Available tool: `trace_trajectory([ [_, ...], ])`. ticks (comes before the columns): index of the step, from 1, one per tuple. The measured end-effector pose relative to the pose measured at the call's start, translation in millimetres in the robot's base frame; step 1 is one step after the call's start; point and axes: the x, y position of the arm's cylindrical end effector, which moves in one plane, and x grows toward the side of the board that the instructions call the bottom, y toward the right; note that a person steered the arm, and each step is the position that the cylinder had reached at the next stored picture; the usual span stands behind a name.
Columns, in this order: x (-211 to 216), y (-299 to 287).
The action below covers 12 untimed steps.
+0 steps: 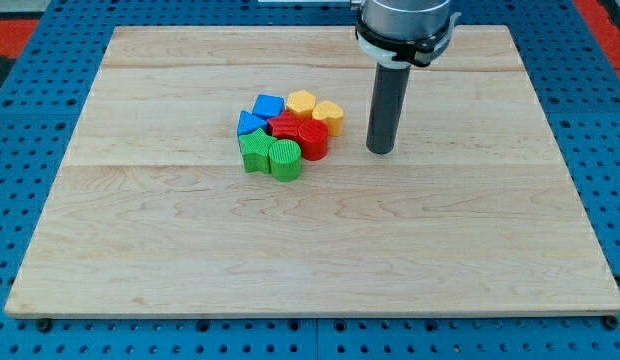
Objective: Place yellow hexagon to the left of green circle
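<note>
On the counter (140, 250), working from the view's left, you find all the blocks packed in one tight cluster a little left of centre. At the cluster's left edge sit two blue blocks: a blue block (252, 124) of unclear shape, and above it a blue cube-like block (269, 105). Below them lies a green block (255, 152), irregular in outline, touching the green circle (285, 159) on its right.

Moving right, a red block (286, 127) and a red circle (313, 139) occupy the middle of the cluster, just above the green circle. Along the top stand two yellow blocks: the yellow hexagon (301, 103), then a second yellow block (328, 116) whose shape you cannot confirm; which of the two is the true hexagon is a judgement at this resolution.

Further right, apart from every block, my tip (380, 151) rests on the counter, just beside the second yellow block but not touching it. This rig has no fingers, so there is no open or closed state to report; the rod only pushes.

Treat the task as at its approach step: the yellow hexagon is on the far upper side of the cluster, not left of the green circle. The next move calls for separating the hexagon from its neighbours, then routing it around the cluster's top and left. Expect the blue and green blocks to obstruct the target position.
</note>
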Motion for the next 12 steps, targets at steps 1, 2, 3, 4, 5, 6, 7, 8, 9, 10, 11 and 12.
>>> trace_trajectory([
  [1,-25.2,-14.9],
  [2,-60.1,-42.6],
  [3,-67.7,-70.2],
  [4,-84.7,-87.6],
  [5,-107.9,-106.3],
  [6,-116.2,-125.4],
  [7,-115.8,-136.9],
  [8,-106.2,-140.1],
  [9,-101.8,-157.5],
  [10,-101.7,-186.0],
  [11,-93.3,-195.3],
  [12,-106.5,-209.3],
])
